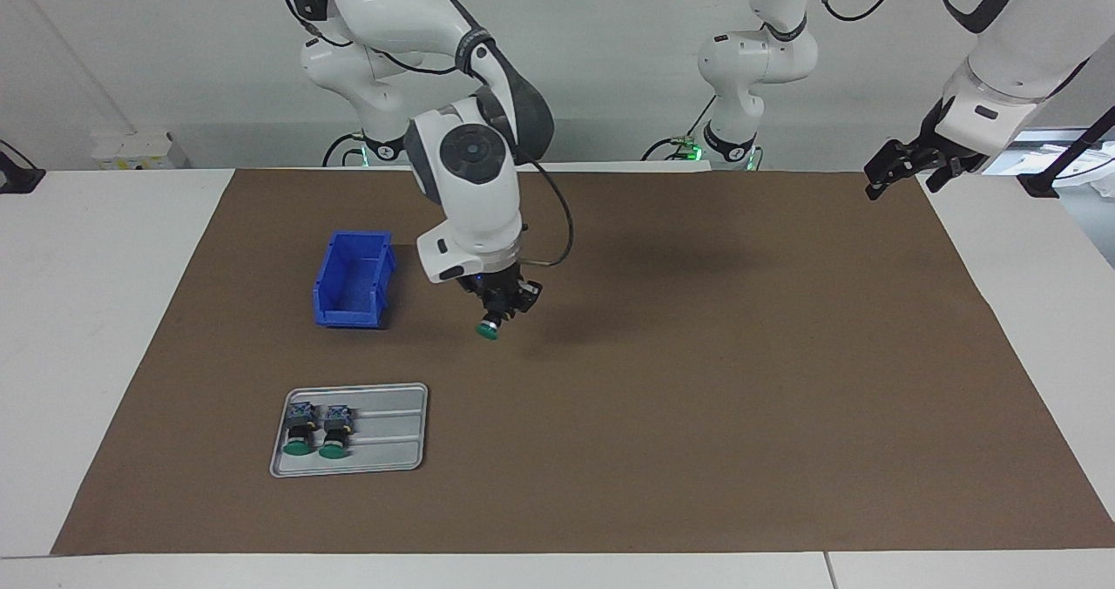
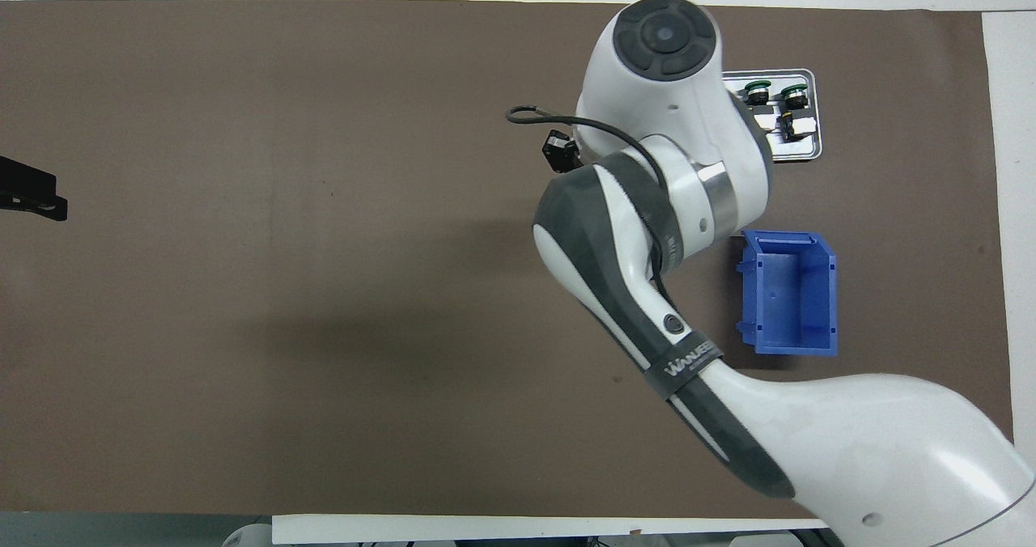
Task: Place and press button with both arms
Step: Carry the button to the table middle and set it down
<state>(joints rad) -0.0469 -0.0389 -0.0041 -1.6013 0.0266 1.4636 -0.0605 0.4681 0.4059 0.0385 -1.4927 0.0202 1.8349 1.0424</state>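
Right tool (image 1: 503, 306) clamps green-capped push-button (image 1: 488, 329), airborne over brown counter mat (image 1: 697, 397); placing, pressing remain. Left tool (image 1: 906, 169) waits, wide open, empty.

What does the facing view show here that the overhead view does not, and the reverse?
Only the facing view shows the right gripper shut on the button, raised over the brown mat, and the left gripper open, waiting. Only the overhead view looks straight down into the blue bin. Both show the bin, and the tray with two more buttons.
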